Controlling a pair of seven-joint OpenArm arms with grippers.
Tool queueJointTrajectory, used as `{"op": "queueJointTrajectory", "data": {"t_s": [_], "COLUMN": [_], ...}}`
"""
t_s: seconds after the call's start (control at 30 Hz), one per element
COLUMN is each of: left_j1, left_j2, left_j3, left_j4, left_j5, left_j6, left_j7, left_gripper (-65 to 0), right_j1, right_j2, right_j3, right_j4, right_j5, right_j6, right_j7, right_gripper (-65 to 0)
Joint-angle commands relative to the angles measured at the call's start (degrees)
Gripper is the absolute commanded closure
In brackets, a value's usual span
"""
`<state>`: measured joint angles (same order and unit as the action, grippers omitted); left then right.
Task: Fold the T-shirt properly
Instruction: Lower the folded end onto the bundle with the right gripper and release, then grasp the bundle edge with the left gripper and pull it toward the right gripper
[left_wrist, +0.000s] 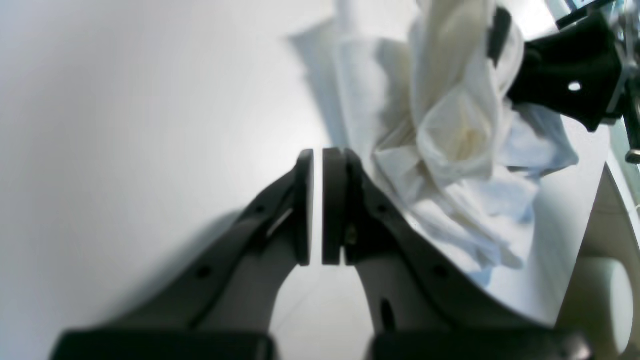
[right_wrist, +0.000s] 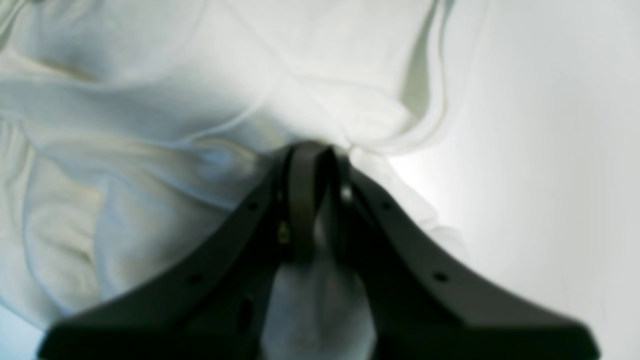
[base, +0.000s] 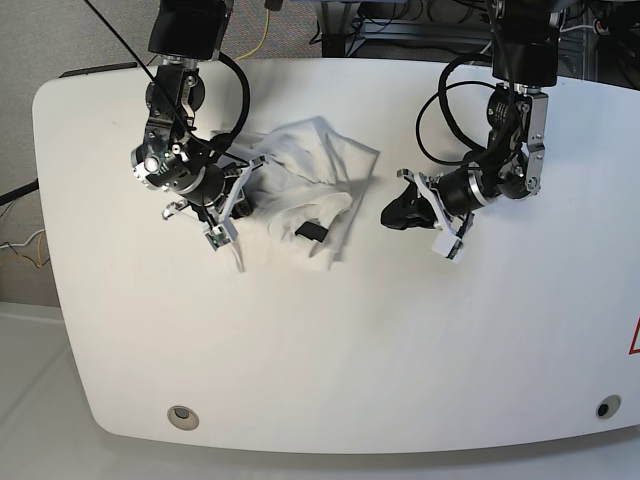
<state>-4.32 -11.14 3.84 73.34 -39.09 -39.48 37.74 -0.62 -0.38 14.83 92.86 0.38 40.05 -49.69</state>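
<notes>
Item 1: tabletop (base: 330, 370), glossy white with rounded corners. The near half lay bare except for two small round fittings near the front edge, one at about 7 o'clock (base: 181, 416) and one at about 4 o'clock (base: 603, 408). A red marking (base: 634, 338) showed at the 3 o'clock edge.

Item 2: T-shirt (base: 305, 185), white, crumpled in a loose heap at about 11 o'clock from the table's centre, not spread flat. A small black tag (base: 310, 232) sat on its near edge. In the left wrist view the cloth (left_wrist: 450, 150) appeared bunched and creased, resting on the table; no prints could be made out in any view.

Item 3: right gripper (base: 232, 205), at about 10 o'clock, at the heap's side farthest from the other arm. Its jaws were clamped on a fold of the shirt; in the right wrist view the fingertips (right_wrist: 312, 155) met on the fabric (right_wrist: 200, 100) and cloth bulged between the finger bases.

Item 4: left gripper (base: 400, 208), at about 1 o'clock, just beside the shirt's edge but apart from it. Its pads (left_wrist: 332, 200) stood drawn together with only a thin slit between them, nothing held, over bare table.

Item 5: cables and frame parts (base: 400, 30), beyond the table's far edge at 12 o'clock.
</notes>
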Motion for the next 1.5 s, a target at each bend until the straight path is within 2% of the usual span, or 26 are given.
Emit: {"op": "queueJointTrajectory", "data": {"t_s": [0.0, 0.33, 0.5, 0.63, 0.9, 1.17, 1.47], "left_j1": [-1.6, -1.6, -1.6, -1.6, 0.1, 0.8, 1.1], "left_j2": [-0.3, 0.0, -0.1, -0.2, -0.8, -1.6, -1.6], "left_j3": [-0.1, 0.1, 0.1, -0.2, -0.3, -0.3, 0.0], "left_j4": [0.9, 1.1, 1.2, 2.4, 7.3, 8.5, 8.6], "left_j5": [-1.2, -1.2, -1.4, -1.5, -1.3, -1.6, -1.7], "left_j6": [-0.5, -0.5, -0.5, -0.5, -0.5, -0.5, -0.5], "left_j7": [-0.8, -0.7, 1.3, 2.2, 2.5, 3.5, 3.6], "left_gripper": [-1.2, -1.2, -1.2, -1.2, -1.2, -1.2, -1.2], "right_j1": [-0.7, 0.8, 1.8, 2.8, 4.4, 7.1, 9.6], "right_j2": [-1.2, -4.5, -6.8, -7.2, -7.4, -6.9, -4.1], "right_j3": [1.1, 3.4, 4.7, 4.4, 3.9, 3.2, 3.1], "right_j4": [1.1, 1.2, 1.2, 1.2, 3.4, 4.3, 4.2], "right_j5": [0.2, 0.3, 0.4, 0.4, 0.4, -0.1, -0.1], "right_j6": [-0.1, -0.1, -0.1, -0.5, -0.9, -0.9, -0.9], "right_j7": [-0.4, -0.3, -0.3, -0.3, -0.3, -0.4, -0.4], "right_gripper": [-6.2, -6.2, -6.2, -6.2, 0.0, 0.0, 0.0]}}
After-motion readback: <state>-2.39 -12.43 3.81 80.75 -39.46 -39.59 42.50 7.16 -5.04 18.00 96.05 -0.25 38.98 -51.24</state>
